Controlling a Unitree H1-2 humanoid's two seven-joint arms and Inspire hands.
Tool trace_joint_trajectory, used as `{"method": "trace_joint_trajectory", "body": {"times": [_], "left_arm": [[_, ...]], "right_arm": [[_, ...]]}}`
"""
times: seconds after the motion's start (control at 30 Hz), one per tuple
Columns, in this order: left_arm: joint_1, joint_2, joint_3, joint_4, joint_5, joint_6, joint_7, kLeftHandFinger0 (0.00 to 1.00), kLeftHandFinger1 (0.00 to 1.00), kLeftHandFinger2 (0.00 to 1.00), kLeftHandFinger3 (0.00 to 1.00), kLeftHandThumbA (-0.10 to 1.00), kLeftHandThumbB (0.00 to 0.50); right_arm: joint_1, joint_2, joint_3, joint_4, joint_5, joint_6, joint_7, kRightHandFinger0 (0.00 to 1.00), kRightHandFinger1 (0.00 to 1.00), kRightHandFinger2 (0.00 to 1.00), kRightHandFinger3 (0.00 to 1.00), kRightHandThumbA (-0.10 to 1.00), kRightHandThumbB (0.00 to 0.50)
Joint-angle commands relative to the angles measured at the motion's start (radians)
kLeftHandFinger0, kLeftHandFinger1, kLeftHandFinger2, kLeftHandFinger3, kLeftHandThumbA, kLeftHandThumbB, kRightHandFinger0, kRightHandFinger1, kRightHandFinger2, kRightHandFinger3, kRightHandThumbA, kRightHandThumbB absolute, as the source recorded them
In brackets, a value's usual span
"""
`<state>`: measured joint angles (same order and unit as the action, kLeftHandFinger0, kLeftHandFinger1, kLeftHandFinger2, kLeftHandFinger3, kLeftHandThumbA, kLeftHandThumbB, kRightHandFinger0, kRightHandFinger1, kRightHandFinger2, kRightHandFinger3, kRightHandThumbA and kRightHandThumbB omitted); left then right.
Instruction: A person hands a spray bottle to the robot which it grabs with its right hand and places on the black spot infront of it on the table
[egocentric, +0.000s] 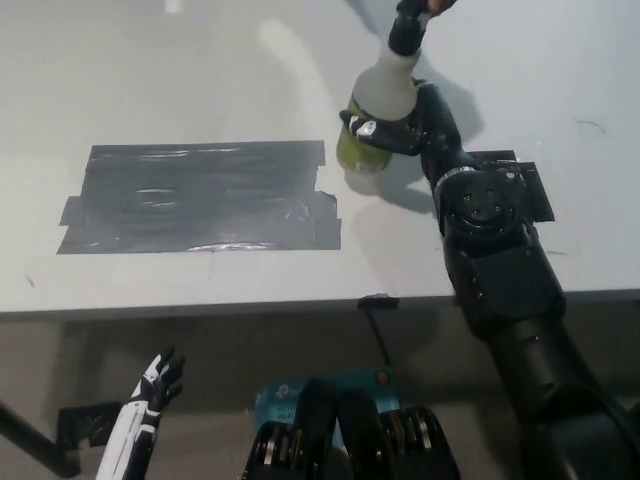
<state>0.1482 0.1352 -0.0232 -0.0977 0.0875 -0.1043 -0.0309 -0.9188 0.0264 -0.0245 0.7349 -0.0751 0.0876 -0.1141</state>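
A spray bottle (378, 105) with a white body, yellow-green lower part and black nozzle stands tilted just left of the black spot (200, 197). My black right hand (405, 125) is wrapped around its middle, fingers closed on it. A person's hand (425, 8) at the top edge still pinches the nozzle. The black spot is a small patch of dark tape on the white table (150, 80), under my right forearm. My white left hand (155, 385) hangs below the table edge at the lower left, fingers apart and holding nothing.
A wider grey tape patch lies left of the bottle. The table's front edge (200, 305) runs across the picture, with floor and a blue box (290, 395) below it.
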Motion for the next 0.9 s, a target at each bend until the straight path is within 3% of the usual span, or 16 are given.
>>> {"method": "trace_joint_trajectory", "body": {"times": [0.0, 0.2, 0.33, 0.37, 0.4, 0.43, 0.47, 0.53, 0.6, 0.7, 0.8, 0.83, 0.87], "left_arm": [[-0.008, 0.010, 0.006, -0.033, 0.002, -0.009, -0.005, 1.00, 1.00, 1.00, 1.00, 1.00, 0.002], [-0.018, 0.015, 0.011, -0.019, 0.004, -0.019, -0.005, 1.00, 1.00, 1.00, 1.00, 1.00, 0.000], [-0.014, 0.017, 0.009, -0.017, 0.011, -0.026, -0.005, 1.00, 1.00, 1.00, 1.00, 1.00, 0.005], [-0.013, 0.018, 0.009, -0.016, 0.019, -0.028, -0.002, 1.00, 1.00, 1.00, 1.00, 1.00, 0.010], [-0.014, 0.018, 0.011, -0.014, 0.018, -0.030, 0.000, 1.00, 1.00, 1.00, 1.00, 1.00, 0.011], [-0.014, 0.017, 0.012, -0.015, 0.016, -0.025, 0.000, 1.00, 1.00, 1.00, 1.00, 1.00, 0.023], [-0.016, 0.015, 0.013, -0.017, 0.011, -0.021, -0.001, 1.00, 1.00, 1.00, 1.00, 1.00, 0.018], [-0.019, 0.014, 0.015, -0.019, 0.007, -0.014, -0.002, 1.00, 1.00, 1.00, 1.00, 1.00, 0.027], [-0.021, 0.013, 0.019, -0.023, 0.003, -0.004, -0.002, 1.00, 1.00, 1.00, 1.00, 1.00, 0.040], [-0.023, 0.013, 0.020, -0.029, 0.012, 0.003, -0.001, 1.00, 1.00, 1.00, 1.00, 1.00, 0.042], [-0.025, 0.015, 0.018, -0.025, 0.016, -0.009, -0.004, 1.00, 1.00, 1.00, 1.00, 1.00, 0.030], [-0.026, 0.016, 0.018, -0.023, 0.017, -0.010, -0.003, 1.00, 1.00, 1.00, 1.00, 1.00, 0.037], [-0.027, 0.016, 0.019, -0.021, 0.018, -0.012, -0.003, 1.00, 1.00, 1.00, 1.00, 1.00, 0.035]], "right_arm": [[-0.049, -0.020, -0.048, -0.078, 0.029, -0.145, -0.054, 0.00, 0.03, 0.27, 0.20, 0.58, 0.413], [-0.040, -0.079, -0.057, -0.133, 0.002, -0.205, -0.051, 0.00, 0.05, 0.30, 0.08, 0.69, 0.400], [-0.024, -0.119, -0.062, -0.165, 0.003, -0.193, -0.039, 0.02, 0.15, 0.39, 0.23, 0.66, 0.378], [-0.019, -0.134, -0.060, -0.174, -0.008, -0.178, -0.043, 0.05, 0.16, 0.41, 0.30, 0.69, 0.394], [-0.016, -0.143, -0.067, -0.181, -0.001, -0.162, -0.044, 0.01, 0.16, 0.40, 0.31, 0.68, 0.415], [-0.012, -0.154, -0.070, -0.181, -0.011, -0.156, -0.060, 0.25, 0.19, 0.40, 0.29, 0.70, 0.432], [-0.009, -0.166, -0.069, -0.179, -0.016, -0.157, -0.063, 0.16, 0.11, 0.32, 0.20, 0.71, 0.423], [-0.007, -0.183, -0.069, -0.173, -0.011, -0.159, -0.049, 0.02, 0.07, 0.30, 0.14, 0.70, 0.401], [-0.003, -0.197, -0.067, -0.168, -0.010, -0.157, -0.039, 0.00, 0.06, 0.30, 0.16, 0.68, 0.393], [0.008, -0.209, -0.075, -0.166, -0.001, -0.121, -0.038, 0.00, 0.00, 0.21, 0.15, 0.64, 0.404], [0.027, -0.215, -0.071, -0.159, -0.005, -0.131, -0.036, 0.02, 0.00, 0.17, 0.08, 0.63, 0.408], [0.038, -0.217, -0.059, -0.169, -0.024, -0.126, -0.040, 0.06, 0.00, 0.16, 0.04, 0.67, 0.417], [0.052, -0.221, -0.044, -0.182, -0.047, -0.121, -0.045, 0.01, 0.00, 0.12, 0.01, 0.63, 0.428]]}}
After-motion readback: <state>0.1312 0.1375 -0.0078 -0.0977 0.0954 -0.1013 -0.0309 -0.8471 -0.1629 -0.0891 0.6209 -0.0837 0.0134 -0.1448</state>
